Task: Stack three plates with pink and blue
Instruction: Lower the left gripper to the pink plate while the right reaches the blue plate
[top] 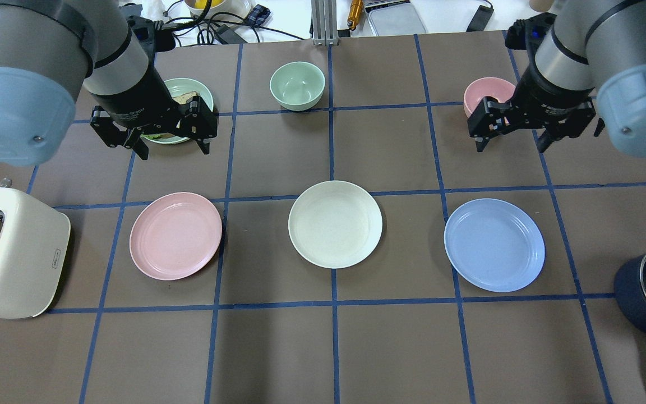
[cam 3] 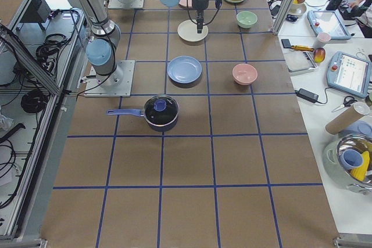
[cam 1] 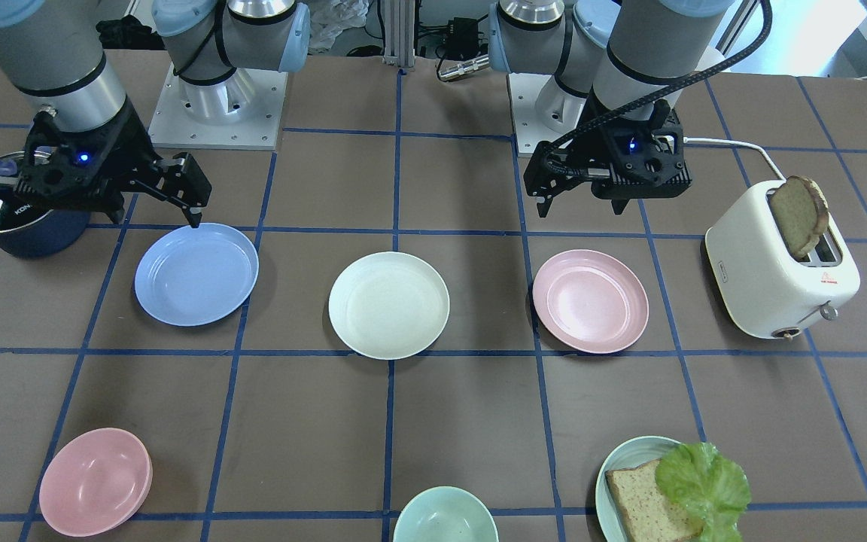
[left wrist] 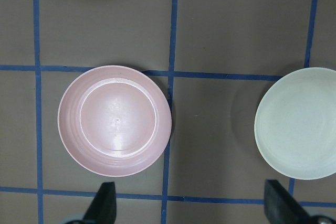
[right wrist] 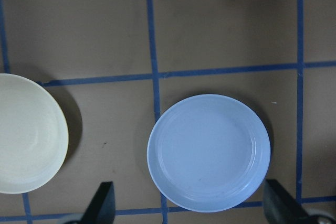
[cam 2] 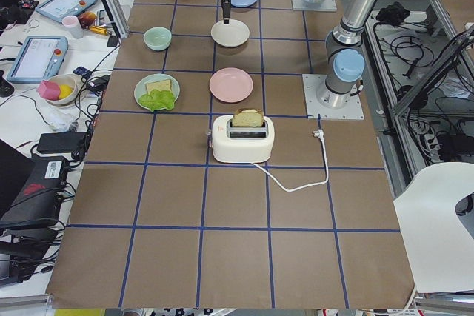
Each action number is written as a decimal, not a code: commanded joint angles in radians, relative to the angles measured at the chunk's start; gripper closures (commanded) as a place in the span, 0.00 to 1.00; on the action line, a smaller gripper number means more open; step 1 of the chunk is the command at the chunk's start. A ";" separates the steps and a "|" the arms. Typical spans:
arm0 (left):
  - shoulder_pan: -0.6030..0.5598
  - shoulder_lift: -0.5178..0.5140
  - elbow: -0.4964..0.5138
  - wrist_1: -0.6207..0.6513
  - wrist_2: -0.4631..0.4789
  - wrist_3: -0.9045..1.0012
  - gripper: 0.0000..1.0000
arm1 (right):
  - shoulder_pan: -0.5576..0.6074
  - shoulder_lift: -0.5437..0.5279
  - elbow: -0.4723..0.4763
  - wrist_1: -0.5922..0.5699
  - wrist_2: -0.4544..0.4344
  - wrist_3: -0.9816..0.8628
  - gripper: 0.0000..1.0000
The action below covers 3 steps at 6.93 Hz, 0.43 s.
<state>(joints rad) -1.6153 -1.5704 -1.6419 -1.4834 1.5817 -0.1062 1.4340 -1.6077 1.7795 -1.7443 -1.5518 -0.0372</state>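
Three plates lie apart in a row on the brown table. The pale pink plate [cam 1: 590,301] [top: 175,235] [left wrist: 114,120] is on my left. The cream-white plate [cam 1: 388,305] [top: 335,223] is in the middle. The light blue plate [cam 1: 196,273] [top: 494,244] [right wrist: 209,152] is on my right. My left gripper [top: 174,147] [cam 1: 554,199] is open and empty, and hovers above the table by the pink plate. My right gripper [top: 511,143] [cam 1: 151,211] is open and empty, and hovers by the blue plate.
A white toaster [cam 1: 780,271] holding a bread slice stands left of the pink plate. A dark pot [cam 1: 12,218] stands right of the blue plate. On the far side are a pink bowl [cam 1: 95,482], a mint bowl [cam 1: 445,516] and a teal plate [cam 1: 618,470] with bread and lettuce.
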 commanded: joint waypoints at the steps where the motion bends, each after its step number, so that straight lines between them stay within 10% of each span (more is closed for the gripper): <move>1: 0.008 0.003 -0.010 0.000 0.001 0.003 0.00 | -0.168 -0.003 0.157 -0.017 0.015 -0.147 0.00; 3: 0.018 -0.007 -0.032 0.020 0.001 0.041 0.00 | -0.234 0.040 0.280 -0.235 0.009 -0.243 0.00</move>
<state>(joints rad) -1.6025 -1.5723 -1.6587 -1.4785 1.5829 -0.0898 1.2418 -1.5988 1.9779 -1.8682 -1.5401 -0.2241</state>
